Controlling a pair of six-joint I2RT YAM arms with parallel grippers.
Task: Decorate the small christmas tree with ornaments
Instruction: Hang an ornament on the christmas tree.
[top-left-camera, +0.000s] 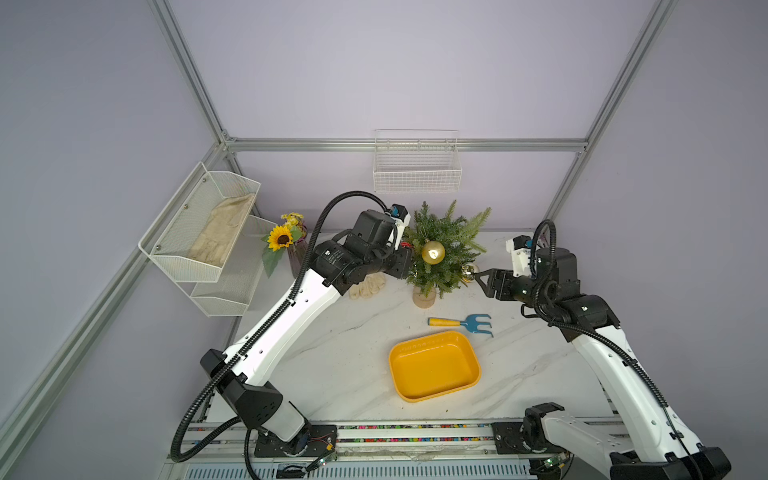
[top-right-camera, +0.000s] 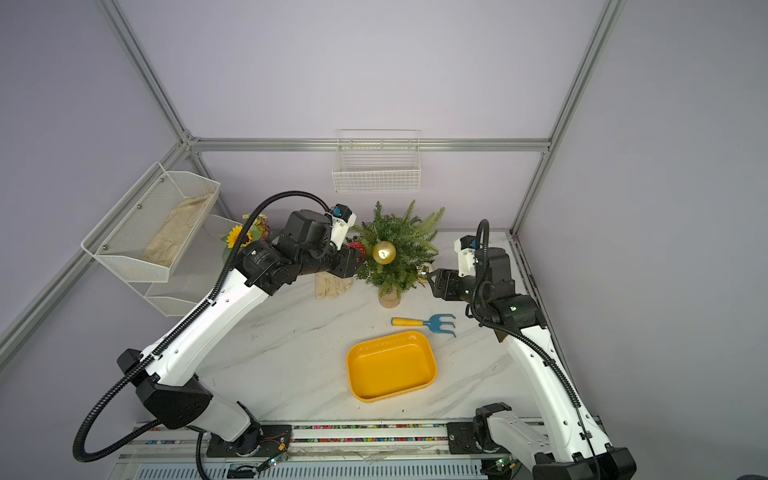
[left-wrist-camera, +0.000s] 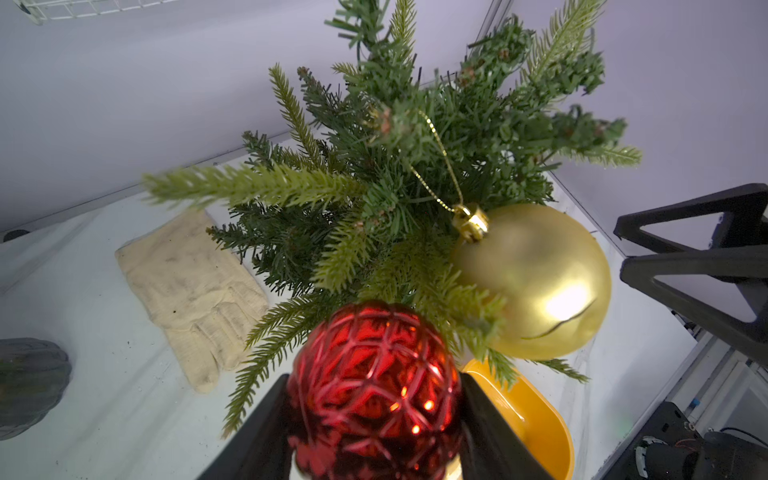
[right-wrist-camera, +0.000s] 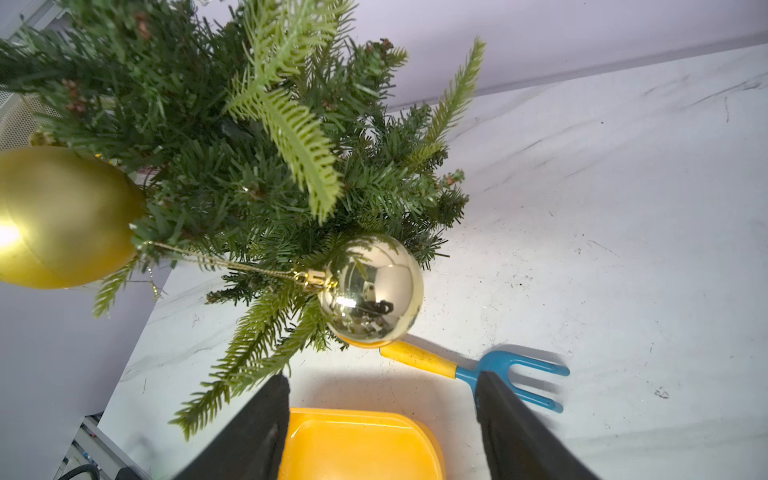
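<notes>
The small christmas tree (top-left-camera: 446, 237) stands on its wooden stump (top-left-camera: 424, 297) at the back of the marble table. A matte gold ornament (top-left-camera: 433, 252) (left-wrist-camera: 536, 282) hangs on the tree's front by a gold cord. A shiny gold ornament (top-left-camera: 469, 272) (right-wrist-camera: 372, 289) hangs from a low branch on the tree's right side. My left gripper (left-wrist-camera: 374, 376) is shut on the faceted red ornament (left-wrist-camera: 374, 374) (top-right-camera: 356, 248), held against the branches on the tree's left side. My right gripper (right-wrist-camera: 382, 376) (top-left-camera: 482, 276) stands open and empty, just right of the shiny gold ornament.
A yellow tray (top-left-camera: 392, 361) sits in front of the tree, with a blue and yellow hand rake (top-left-camera: 461, 323) behind it. A cream glove (top-left-camera: 368, 286) lies under the left wrist. A sunflower vase (top-left-camera: 284, 239), mesh shelves (top-left-camera: 199, 224) and a wire basket (top-left-camera: 417, 166) line the walls.
</notes>
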